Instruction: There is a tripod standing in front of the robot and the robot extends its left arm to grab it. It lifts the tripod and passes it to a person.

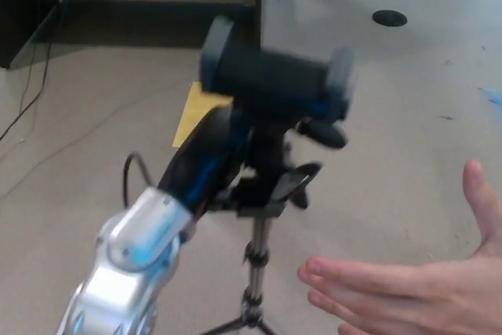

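While its fingers (302, 186) wrap the tripod (267, 115), the left hand (235, 166) holds it beside a person's open hand (416, 288).

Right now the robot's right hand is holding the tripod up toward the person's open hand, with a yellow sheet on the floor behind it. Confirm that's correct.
Not quite: the head view shows the left hand holding the tripod, its arm coming in from picture left. The right hand is not in view. The rest stands: the person's open hand waits beside it, and the yellow sheet lies on the floor behind.
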